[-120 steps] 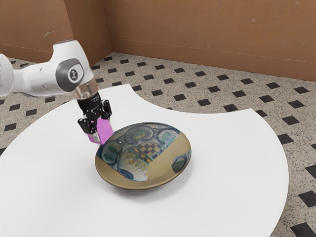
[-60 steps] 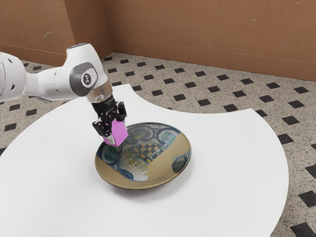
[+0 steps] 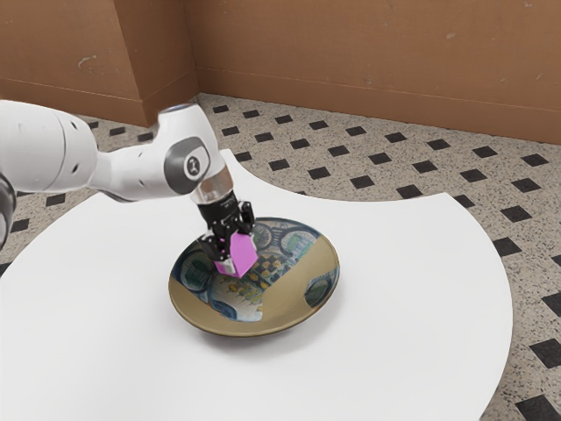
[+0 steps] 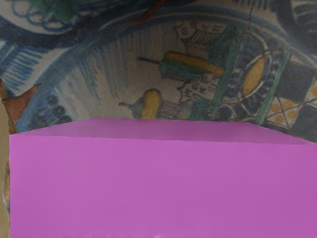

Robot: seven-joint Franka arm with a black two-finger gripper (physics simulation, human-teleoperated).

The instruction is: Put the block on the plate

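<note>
At the exterior view's left, the white arm (image 3: 131, 171) is being cut off by the picture's border, so its base is being left out of sight. A part of the white table (image 3: 403, 263) is being covered by this arm. More to the right, the black gripper (image 3: 235, 252) is being seen in a tilted position, and the pink block (image 3: 239, 257) is being gripped between its two fingers. The block is also being held at a tilt, and some of its sides are being hidden by the fingers. It is being shown in front of the painted inside of the plate (image 3: 294, 294); whether the plate is being touched by it cannot be told. Behind the block and the gripper, a piece of the painting is being concealed. In the wrist view, the block is being cut by the border, while yellow shapes and a chequered part of the plate are being shown beyond it. Under the plate, a soft shadow is being cast on the table, whose near edge is being cut off. Farther right, the floor (image 3: 421, 167) with dark squares is being partly covered by the table.
</note>
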